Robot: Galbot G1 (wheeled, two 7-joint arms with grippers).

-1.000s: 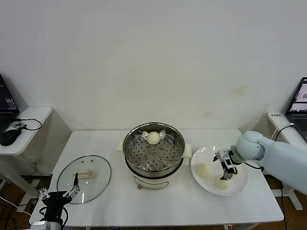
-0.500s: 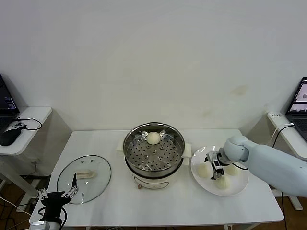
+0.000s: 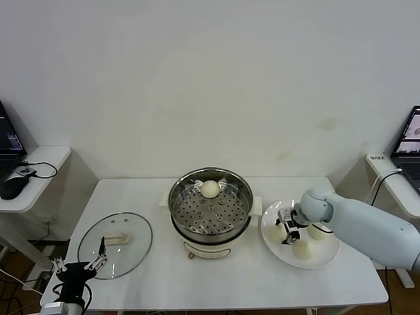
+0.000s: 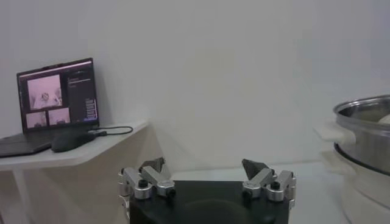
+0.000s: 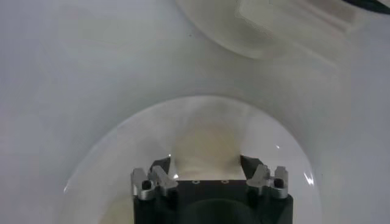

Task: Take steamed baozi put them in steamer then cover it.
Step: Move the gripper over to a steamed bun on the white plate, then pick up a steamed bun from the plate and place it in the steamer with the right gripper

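The steamer (image 3: 185, 216) stands mid-table with one baozi (image 3: 210, 189) on its perforated tray. Three more baozi lie on the white plate (image 3: 325, 258) to its right: one nearest the steamer (image 3: 277, 231), one farther right (image 3: 320, 231), one at the front (image 3: 302, 249). My right gripper (image 3: 289, 226) is open, low over the plate, its fingers either side of the baozi nearest the steamer; in the right wrist view that baozi (image 5: 206, 141) fills the gap of the gripper (image 5: 205, 163). The glass cover (image 3: 115, 244) lies flat at the table's left. My left gripper (image 3: 79, 268) is open and empty by its front edge.
A side table with a laptop and mouse (image 3: 12, 187) stands at the far left, and another laptop (image 3: 410, 141) at the far right. The steamer's white base and handle (image 5: 268, 27) show just beyond the plate's rim (image 5: 103, 152). The left wrist view shows the steamer's wall (image 4: 365, 131).
My right gripper has moved left across the plate, from the front baozi to the one nearest the steamer, and now straddles it. The left arm has not moved.
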